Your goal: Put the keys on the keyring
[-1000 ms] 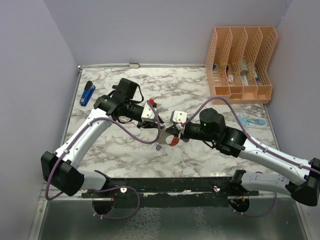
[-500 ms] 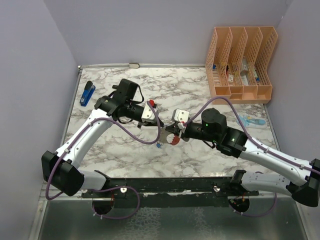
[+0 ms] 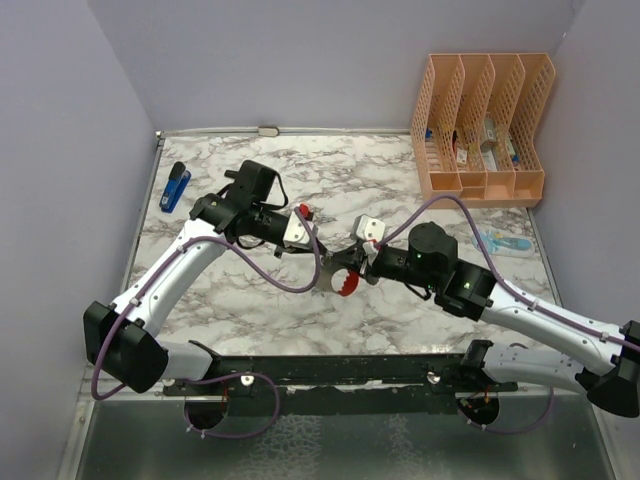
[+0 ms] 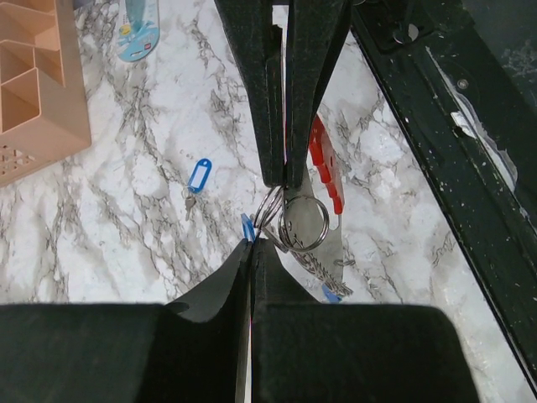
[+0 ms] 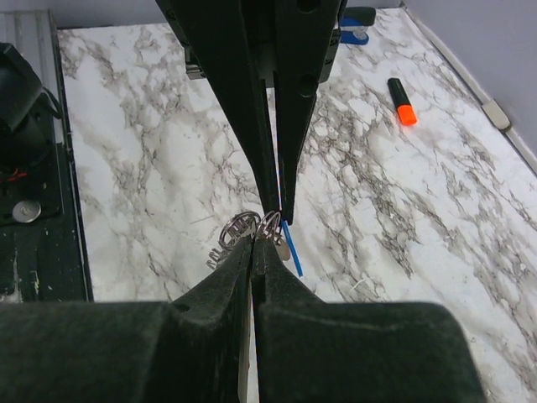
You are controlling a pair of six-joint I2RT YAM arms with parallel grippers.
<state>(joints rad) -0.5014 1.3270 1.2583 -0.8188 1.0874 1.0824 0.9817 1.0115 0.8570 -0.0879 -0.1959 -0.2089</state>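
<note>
The two arms meet in mid-air above the middle of the worktop (image 3: 420, 190), nearer its front edge than its back. The right gripper (image 5: 252, 243) has its fingers pressed together on the keyring (image 4: 325, 180), pinching the metal split rings so that the grey band and the red loop hang below, off the marble. Holding it raised this way appears meant to keep the ring steady and reachable from the side. The left gripper (image 4: 252, 248) comes in from the opposite direction, its claw also closed, pinching a key (image 5: 289, 242) by its blue head. That key sits right against the split rings, seemingly so that its hole can be worked onto the coil; whether it has caught the wire is too small to tell. The fingertips of both grippers nearly touch, which leaves little room for error: a slight twist could slip the key out or push the ring aside. A loose key (image 4: 199, 176) lies flat on the worktop near the meeting point, on the side toward the orange rack (image 3: 480, 110), waiting its turn
</note>
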